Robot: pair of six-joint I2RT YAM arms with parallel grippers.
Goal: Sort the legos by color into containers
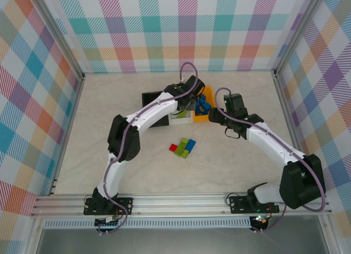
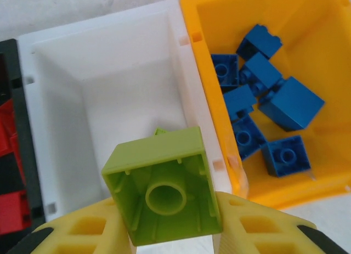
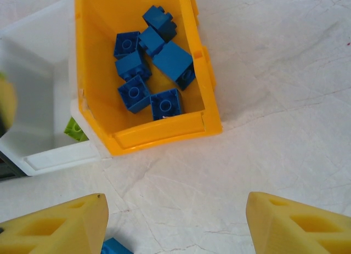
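Left gripper (image 2: 171,235) clamped on a lime green brick (image 2: 164,191): the two yellow fingers (image 2: 82,232) press its opposite sides, and the brick's hollow underside faces the wrist camera. Directly beyond the held brick lies the open white bin (image 2: 109,95). A sliver of green shows just past the brick's far edge, too hidden to identify. To the right of the jaws, wall to wall with the white bin, stands the orange-yellow bin (image 2: 323,40), holding a heap of blue bricks (image 2: 263,100). To the left of the jaws, on the white bin's other side, is the edge of the black bin (image 2: 16,100) with red bricks (image 2: 8,133) inside. In the top view a cluster of loose legos (image 1: 182,146) in red, green and blue rests on the table (image 1: 109,100), nearer the arm bases than the bins and apart from both grippers. Right gripper (image 3: 180,221) open: its fingers (image 3: 299,221) stand wide apart with bare table between them. Ahead of its fingertips sits the orange-yellow bin with the blue bricks. Left of that is the white bin, where a lime green piece (image 3: 74,129) shows at the corner next to the orange-yellow bin. A single blue brick (image 3: 112,247) lies on the table just beside the finger at the left of the right wrist view.
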